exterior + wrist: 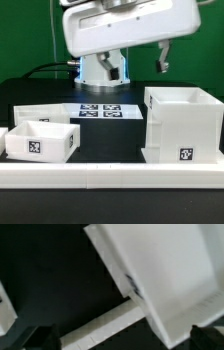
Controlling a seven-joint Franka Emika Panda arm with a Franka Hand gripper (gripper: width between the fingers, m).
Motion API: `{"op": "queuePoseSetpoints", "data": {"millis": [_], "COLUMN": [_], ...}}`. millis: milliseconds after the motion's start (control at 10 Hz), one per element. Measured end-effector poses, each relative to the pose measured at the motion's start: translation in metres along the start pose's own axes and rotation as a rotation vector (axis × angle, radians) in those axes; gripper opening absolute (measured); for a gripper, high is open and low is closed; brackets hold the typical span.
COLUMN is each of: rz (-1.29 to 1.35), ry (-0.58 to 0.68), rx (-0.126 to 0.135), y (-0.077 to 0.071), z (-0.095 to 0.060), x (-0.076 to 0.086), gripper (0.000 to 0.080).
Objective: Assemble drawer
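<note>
The tall square white housing [183,125] stands at the exterior view's right, open side up, with a tag low on its front. A shallow white tray [40,140] with a tag sits at the left, and a second tray [3,136] shows only at the left edge. My gripper [163,55] hangs high by the housing's left side, holding nothing. In the wrist view the housing [165,274] fills one side and a tray's edge [5,308] shows at the other. My gripper [120,336] is open, with dark fingertips [45,335] set far apart.
The marker board [100,110] lies at the back centre by the robot base. A long white border rail [110,176] runs along the front. The rail also shows in the wrist view [100,328].
</note>
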State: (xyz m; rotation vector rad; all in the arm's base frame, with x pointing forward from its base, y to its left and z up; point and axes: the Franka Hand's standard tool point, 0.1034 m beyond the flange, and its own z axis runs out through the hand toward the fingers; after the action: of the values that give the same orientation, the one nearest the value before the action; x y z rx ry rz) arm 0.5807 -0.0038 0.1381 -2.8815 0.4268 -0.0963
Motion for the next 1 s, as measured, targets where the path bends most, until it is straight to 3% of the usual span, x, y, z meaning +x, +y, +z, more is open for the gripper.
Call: {"op": "queuePoseSetpoints", "data": {"millis": [400, 700, 1000], "rz": [-0.156, -0.113, -0.114], "ry": [-0.007, -0.021, 0.004], "rx": [-0.002, -0.05, -0.101], "y": [0.004, 0.059, 0.109], "z": [0.003, 0.025, 0.046], "x": [-0.001, -0.013, -0.011], "gripper": [0.0649, 0.0649, 0.0649]}}
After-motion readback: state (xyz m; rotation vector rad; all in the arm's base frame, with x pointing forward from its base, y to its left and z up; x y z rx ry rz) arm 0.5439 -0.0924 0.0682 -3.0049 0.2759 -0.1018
